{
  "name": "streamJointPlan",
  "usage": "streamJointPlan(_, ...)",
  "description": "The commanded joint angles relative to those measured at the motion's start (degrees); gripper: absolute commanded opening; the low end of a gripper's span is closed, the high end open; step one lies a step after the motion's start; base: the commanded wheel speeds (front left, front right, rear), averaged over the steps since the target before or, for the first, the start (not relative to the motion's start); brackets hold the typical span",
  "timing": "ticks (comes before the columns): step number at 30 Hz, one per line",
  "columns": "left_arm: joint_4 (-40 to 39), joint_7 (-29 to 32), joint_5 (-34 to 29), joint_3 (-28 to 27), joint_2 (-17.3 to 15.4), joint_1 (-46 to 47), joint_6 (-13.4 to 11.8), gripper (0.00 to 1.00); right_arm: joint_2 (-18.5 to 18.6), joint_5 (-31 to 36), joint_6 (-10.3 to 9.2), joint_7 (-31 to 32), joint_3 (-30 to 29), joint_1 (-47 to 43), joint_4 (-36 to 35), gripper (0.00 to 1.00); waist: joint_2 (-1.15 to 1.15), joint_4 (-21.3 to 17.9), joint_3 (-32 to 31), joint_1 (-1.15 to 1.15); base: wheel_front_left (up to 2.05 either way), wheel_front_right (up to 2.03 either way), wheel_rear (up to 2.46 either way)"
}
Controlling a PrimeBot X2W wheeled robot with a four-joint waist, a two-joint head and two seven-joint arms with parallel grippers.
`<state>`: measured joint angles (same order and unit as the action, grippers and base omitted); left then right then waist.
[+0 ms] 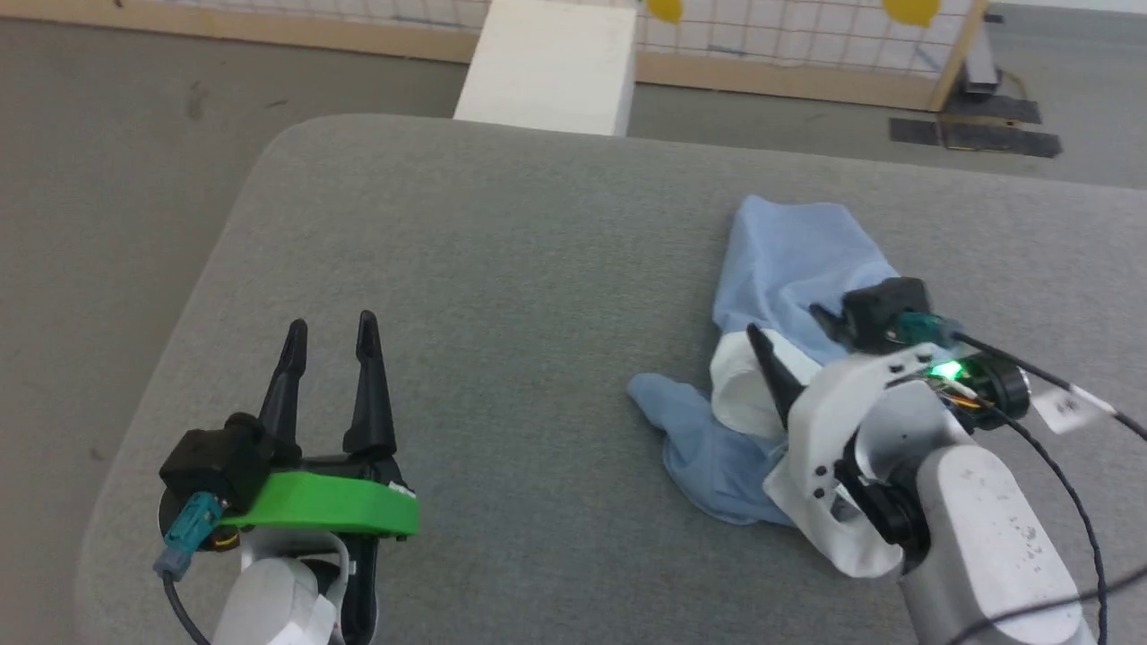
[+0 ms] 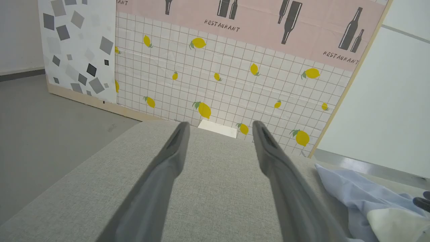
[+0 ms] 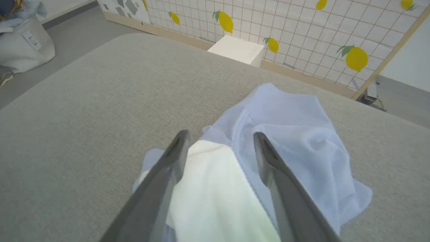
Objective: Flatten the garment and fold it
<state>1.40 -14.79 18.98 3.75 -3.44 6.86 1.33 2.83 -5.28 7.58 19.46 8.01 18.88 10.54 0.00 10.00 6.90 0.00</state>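
The garment (image 1: pixel 789 260) is a crumpled light blue shirt lying on the right half of the grey padded surface (image 1: pixel 502 260), with its white part (image 1: pixel 739 385) bunched near the middle and a blue flap spreading toward me on the left. My right gripper (image 1: pixel 793 327) is open just over the shirt. In the right wrist view its fingers (image 3: pixel 220 135) frame the white part (image 3: pixel 215 188) and the blue cloth (image 3: pixel 289 134); whether they touch it I cannot tell. My left gripper (image 1: pixel 332 336) is open at the lower left, well apart from the shirt, its fingers (image 2: pixel 220 125) above bare surface, with the garment (image 2: pixel 352 191) at the right.
The padded surface has a rounded far-left corner and drops to grey floor on the left. A white box (image 1: pixel 551 67) stands beyond the far edge, before a lemon-patterned panel (image 2: pixel 235 84). A white bag (image 3: pixel 23 47) sits on the floor. Black mats (image 1: pixel 977 134) lie at the far right.
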Motion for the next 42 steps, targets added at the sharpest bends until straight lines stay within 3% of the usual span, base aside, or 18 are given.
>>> streamJointPlan(1, -0.1, -0.2, -0.7, -0.4, 0.3, -0.7, 0.6, 1.00, 0.0, 0.0, -0.09, 3.7, 0.7, 1.1, 0.9, 1.00, 0.00, 3.2, 2.1, 0.00, 0.00, 0.00, 0.00)
streamJointPlan(3, 0.2, -0.2, -0.6, -0.6, 0.5, -0.5, 1.2, 1.00, 0.0, 1.2, -0.09, 13.1, 2.5, 2.3, 2.2, 1.00, 0.00, 3.8, 2.4, 0.00, 0.00, 0.00, 0.00)
streamJointPlan(7, 0.2, -0.2, 0.9, 0.0, 0.5, -0.3, 0.7, 1.00, 0.4, 5.6, -0.09, 23.1, 3.8, 2.5, 2.8, 1.00, 0.00, 4.0, 2.6, 0.00, 0.00, 0.00, 0.00)
streamJointPlan(8, 0.2, -0.2, 1.1, 0.2, 0.5, -0.3, 0.7, 1.00, 0.5, 6.3, -0.09, 24.7, 3.8, 2.4, 2.7, 0.47, 0.00, 4.0, 2.7, 0.00, 0.00, 0.00, 0.00)
streamJointPlan(10, 0.4, -0.2, 1.5, 0.6, 0.5, -0.3, 0.7, 1.00, 1.0, 7.0, -0.09, 26.9, 4.1, 2.1, 2.2, 0.00, 0.00, 3.7, 2.7, 0.00, 0.00, 0.00, 0.00)
streamJointPlan(13, 0.6, -0.2, 1.5, 0.7, 0.6, -0.4, 0.6, 1.00, 1.4, 6.4, -0.09, 27.5, 3.6, 1.7, 0.4, 0.00, 0.00, 2.8, 2.4, 0.00, 0.00, 0.00, 0.00)
streamJointPlan(17, 1.0, -0.2, 1.4, 0.5, 0.6, -0.5, 0.8, 1.00, 1.2, 5.7, -0.09, 22.3, -0.6, 1.4, -3.6, 0.00, 0.00, 1.0, 1.6, 0.00, 0.00, 0.00, 0.00)
streamJointPlan(21, 1.1, -0.2, 1.0, 0.2, 0.6, -0.8, 1.0, 1.00, 0.4, 5.4, -0.09, 15.8, -10.0, -1.4, -8.5, 0.00, 0.00, -1.1, 0.3, 0.00, 0.00, 0.00, 0.00)
streamJointPlan(25, 1.4, -0.2, 0.4, 0.2, 0.6, -1.3, 1.4, 1.00, 0.1, 3.6, -0.09, 10.9, -23.3, -6.7, -12.5, 0.00, 0.00, -3.3, -0.8, 0.00, 0.00, 0.00, 0.00)
streamJointPlan(29, 1.5, -0.2, -0.1, 0.0, 0.6, -1.9, 1.8, 1.00, 0.1, -0.2, -0.09, 9.0, -35.5, -13.0, -11.2, 0.00, 0.00, -5.5, -1.5, 0.00, 0.00, 0.00, 0.00)
streamJointPlan(33, 1.9, -0.2, -0.6, 0.2, 0.6, -2.2, 2.3, 1.00, 0.1, -2.3, -0.09, 11.0, -39.1, -18.8, -6.5, 0.00, 0.00, -7.9, -1.6, 0.00, 0.00, 0.00, 0.00)
streamJointPlan(34, 2.1, -0.2, -0.7, 0.3, 0.6, -2.3, 2.4, 1.00, 0.1, -2.8, -0.09, 11.2, -38.8, -19.9, -5.8, 0.31, 0.00, -8.5, -1.7, 0.00, 0.00, 0.00, 0.00)
streamJointPlan(35, 2.2, -0.2, -0.9, 0.4, 0.6, -2.3, 2.6, 1.00, 0.1, -3.0, -0.09, 10.7, -38.7, -20.5, -5.8, 0.91, 0.00, -9.0, -1.6, 0.00, 0.00, 0.00, 0.00)
streamJointPlan(36, 2.4, -0.2, -1.0, 0.6, 0.6, -2.4, 2.7, 1.00, 0.1, -3.3, -0.09, 9.7, -38.7, -20.9, -5.8, 1.00, 0.00, -9.6, -1.6, 0.00, 0.00, 0.00, 0.00)
streamJointPlan(42, 5.1, -0.2, -1.2, 5.9, 0.6, -2.2, 4.2, 1.00, 0.1, -2.3, -0.09, -1.7, -34.7, -21.5, -9.5, 1.00, 0.00, -11.5, -1.8, 0.00, 0.00, 0.00, 0.00)
